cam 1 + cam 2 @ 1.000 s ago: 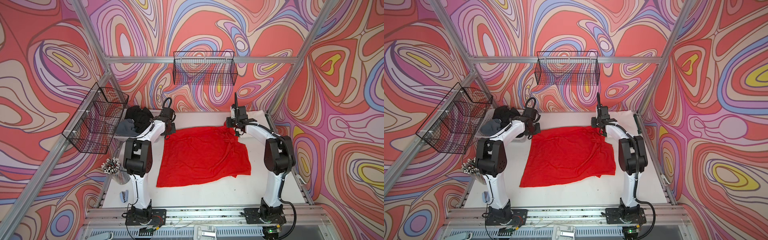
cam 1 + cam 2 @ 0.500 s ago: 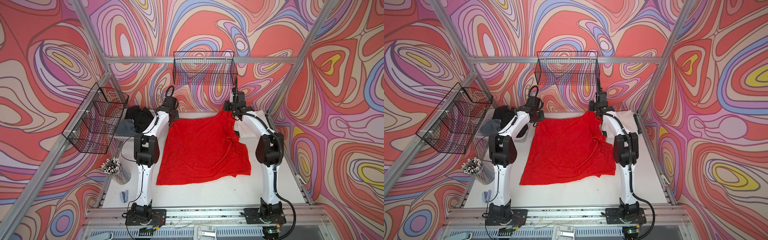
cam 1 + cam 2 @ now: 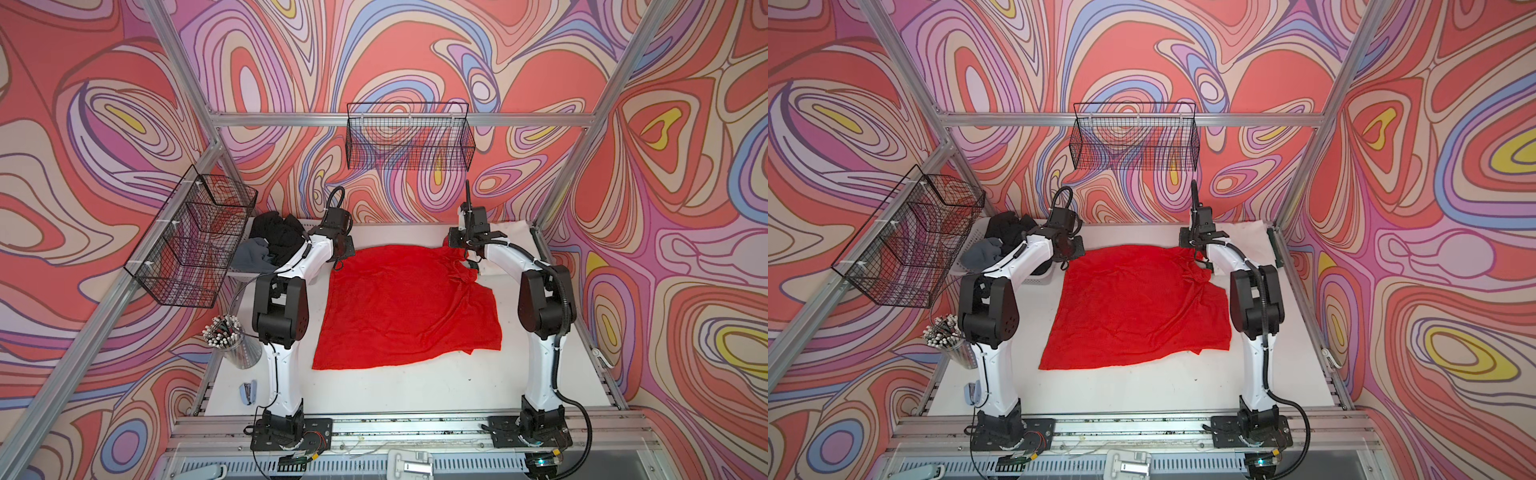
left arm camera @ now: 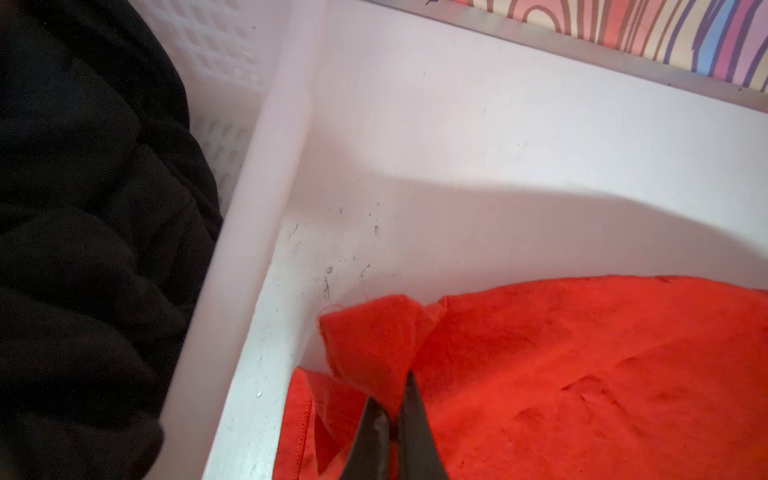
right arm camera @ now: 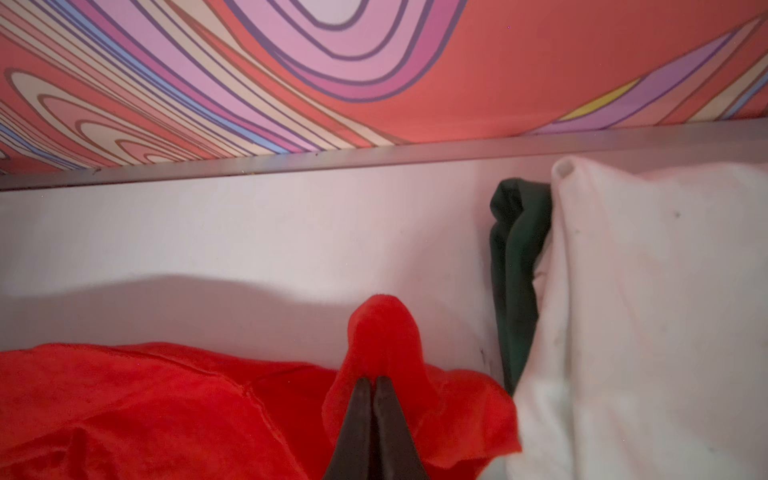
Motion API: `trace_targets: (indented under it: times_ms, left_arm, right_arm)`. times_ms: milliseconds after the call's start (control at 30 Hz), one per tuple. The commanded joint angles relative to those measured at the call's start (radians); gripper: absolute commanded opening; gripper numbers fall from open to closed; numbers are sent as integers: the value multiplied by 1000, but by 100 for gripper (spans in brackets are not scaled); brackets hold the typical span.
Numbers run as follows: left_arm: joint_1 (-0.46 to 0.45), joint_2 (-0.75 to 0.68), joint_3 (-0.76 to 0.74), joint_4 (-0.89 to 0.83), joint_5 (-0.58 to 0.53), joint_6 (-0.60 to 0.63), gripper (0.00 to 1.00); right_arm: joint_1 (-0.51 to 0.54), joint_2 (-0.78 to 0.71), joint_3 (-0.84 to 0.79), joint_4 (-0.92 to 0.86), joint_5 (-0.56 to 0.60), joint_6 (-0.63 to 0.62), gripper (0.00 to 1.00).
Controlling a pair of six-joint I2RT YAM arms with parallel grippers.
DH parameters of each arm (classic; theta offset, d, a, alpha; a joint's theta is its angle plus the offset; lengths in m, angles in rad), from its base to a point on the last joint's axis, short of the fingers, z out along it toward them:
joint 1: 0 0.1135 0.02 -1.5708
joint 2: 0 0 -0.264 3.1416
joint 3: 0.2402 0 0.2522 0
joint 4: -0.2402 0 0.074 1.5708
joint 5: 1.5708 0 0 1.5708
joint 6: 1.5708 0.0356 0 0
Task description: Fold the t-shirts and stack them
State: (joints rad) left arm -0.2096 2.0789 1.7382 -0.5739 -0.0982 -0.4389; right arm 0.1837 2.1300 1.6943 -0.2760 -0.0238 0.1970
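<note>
The left gripper (image 4: 390, 395) and right gripper (image 5: 373, 381) were each clamped on a far corner of the red t-shirt (image 3: 407, 307), whose body lay spread on the table (image 3: 415, 386) from that far edge toward the arm bases, its right side seemingly bunched.

Largely covered by soft white cloth shirt (image 5: 644, 311): dark green cloth shirt (image 5: 517, 266). Cropped at edge: crumpled black cloth shirt (image 4: 83, 249).
</note>
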Motion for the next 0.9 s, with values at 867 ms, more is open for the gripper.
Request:
trace_targets:
  times_ms: [867]
  left_arm:
    - [-11, 36, 325, -135, 130, -44, 0]
  right_arm:
    - [-8, -80, 298, -292, 17, 72, 0]
